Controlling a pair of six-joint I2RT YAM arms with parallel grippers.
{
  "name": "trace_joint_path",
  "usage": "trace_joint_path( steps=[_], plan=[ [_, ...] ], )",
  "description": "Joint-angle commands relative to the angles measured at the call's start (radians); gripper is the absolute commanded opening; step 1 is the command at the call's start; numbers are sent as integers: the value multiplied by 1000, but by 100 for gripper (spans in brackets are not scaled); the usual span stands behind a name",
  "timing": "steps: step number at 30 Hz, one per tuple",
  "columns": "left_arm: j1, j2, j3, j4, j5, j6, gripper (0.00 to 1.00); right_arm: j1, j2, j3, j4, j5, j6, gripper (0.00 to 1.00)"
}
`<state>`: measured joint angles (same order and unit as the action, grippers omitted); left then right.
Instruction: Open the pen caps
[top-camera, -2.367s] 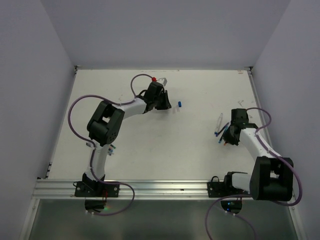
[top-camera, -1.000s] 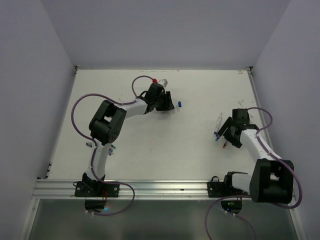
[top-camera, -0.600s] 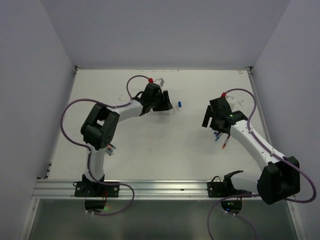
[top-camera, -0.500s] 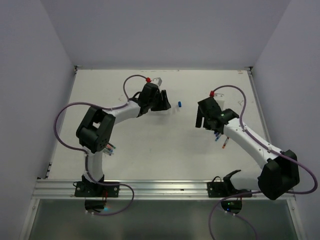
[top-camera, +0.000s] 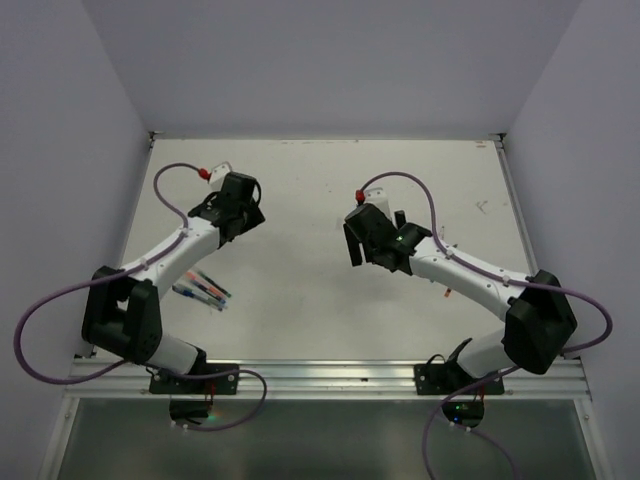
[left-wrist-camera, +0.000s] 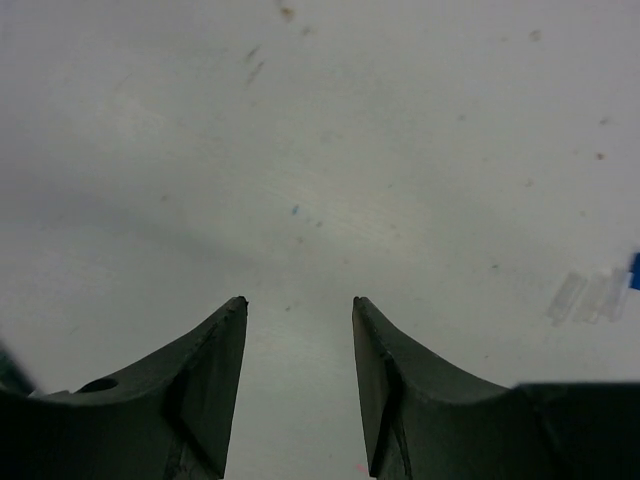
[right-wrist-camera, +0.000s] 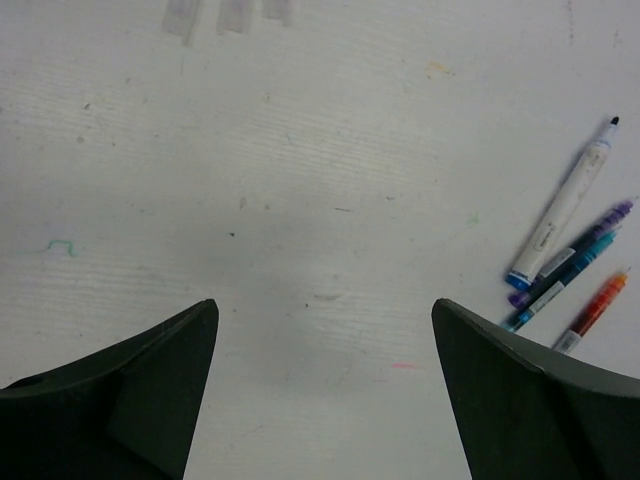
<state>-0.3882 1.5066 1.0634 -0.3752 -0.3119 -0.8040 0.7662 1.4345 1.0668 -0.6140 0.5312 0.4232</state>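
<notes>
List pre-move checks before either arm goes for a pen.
1. Left gripper open and empty: ok.
2. Right gripper open and empty: ok.
3. Target between right gripper's fingers: not ok; white marker and coloured pens lie off to its side.
4. Those coloured pens capped: cannot tell.
5. Pens by left arm lined up with left gripper: not ok; bare table ahead.
6. Clear caps apart from left gripper: ok.

Ahead of the jaws of the black right gripper (right-wrist-camera: 325, 305) lie clear pen caps (right-wrist-camera: 225, 15); to their right, a white pen (right-wrist-camera: 560, 218), purple pen (right-wrist-camera: 612, 213), teal pen (right-wrist-camera: 590, 250) and orange pen (right-wrist-camera: 598, 305).
</notes>
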Motion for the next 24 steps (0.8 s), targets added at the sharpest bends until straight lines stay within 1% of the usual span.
trace_joint_path(
  steps=[1,4,6,7,9,10,12,14,16,18,19,22,24],
  plan=[
    [15,-112,-68,-226,-202,-156,49,56,24,51,85,-11,-46,91],
    [41,-151,-105,-281,-210,-167,50,71,24,33,109,-49,-37,86],
    [60,-157,-132,-300,-231,-175,50,82,17,13,146,-80,-46,86],
    [83,-152,-144,-310,-239,-181,50,84,9,-13,163,-97,-50,88],
    [112,-134,-160,-317,-225,-179,49,85,1,-33,204,-122,-57,88],
    [136,-128,-163,-321,-224,-178,49,84,1,-44,210,-119,-54,88],
    [147,-112,-160,-335,-228,-185,48,90,-14,-59,227,-108,-55,89],
    [149,-114,-169,-332,-231,-195,48,90,-51,-100,258,-61,-44,91],
    [150,-115,-183,-320,-231,-195,47,90,-68,-122,260,-25,-40,98],
    [152,-111,-190,-308,-231,-202,47,85,-53,-101,177,13,-32,99],
    [152,-109,-195,-306,-230,-201,47,87,-49,-90,156,77,-28,97],
    [152,-97,-197,-306,-227,-207,46,84,-74,-113,137,154,-35,99],
    [153,-92,-200,-304,-233,-208,46,55,-75,-125,142,179,-46,99]
  ],
)
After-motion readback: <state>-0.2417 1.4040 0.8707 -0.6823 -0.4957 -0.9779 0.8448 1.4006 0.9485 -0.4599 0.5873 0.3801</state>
